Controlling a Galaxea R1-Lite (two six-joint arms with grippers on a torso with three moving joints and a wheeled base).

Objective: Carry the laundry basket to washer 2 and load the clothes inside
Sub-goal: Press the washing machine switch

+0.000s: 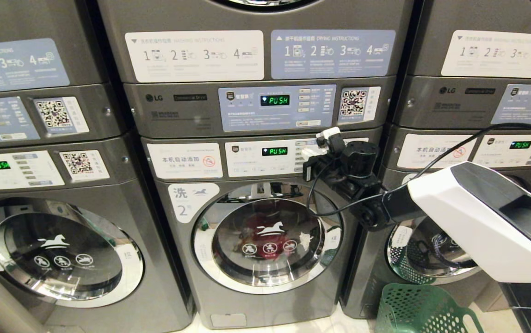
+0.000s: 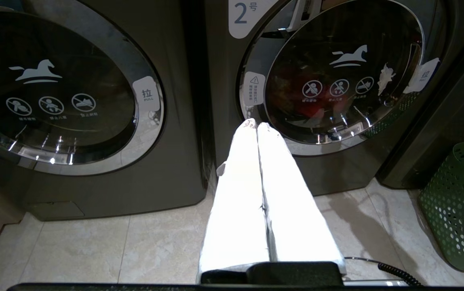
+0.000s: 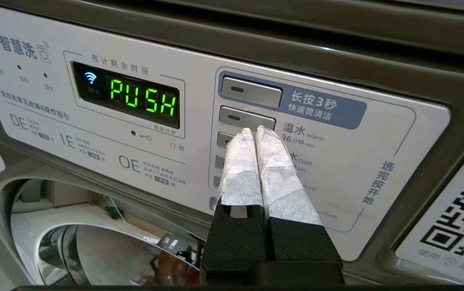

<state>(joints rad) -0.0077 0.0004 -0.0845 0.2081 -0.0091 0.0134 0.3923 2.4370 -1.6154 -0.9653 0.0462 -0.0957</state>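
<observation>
1. Right claw point(image 3: 256, 135): fingers pressed together, holding nothing. Tips sit at the button column on the control panel point(image 3: 337, 161) of washer 2 point(image 1: 256, 222), at or just beside the second grey button point(image 3: 247, 117); contact cannot be told.
2. Panel display point(image 3: 143, 96) beside the buttons reads "PUSH" in green.
3. Left claw point(image 2: 256, 127): closed tight, empty, low before washer 2, pointing toward the lower rim of its door point(image 2: 337, 72).
4. Washer 2's round glass door is closed; red cloth, the clothes point(image 1: 265, 233), shows dimly behind the glass.
5. The laundry basket point(image 1: 420, 310) stands on the tiled floor point(image 2: 94, 250), to the right of washer 2, before the neighbouring washer point(image 1: 459, 240).
6. Another grey washer point(image 1: 57, 249) stands to the left.
</observation>
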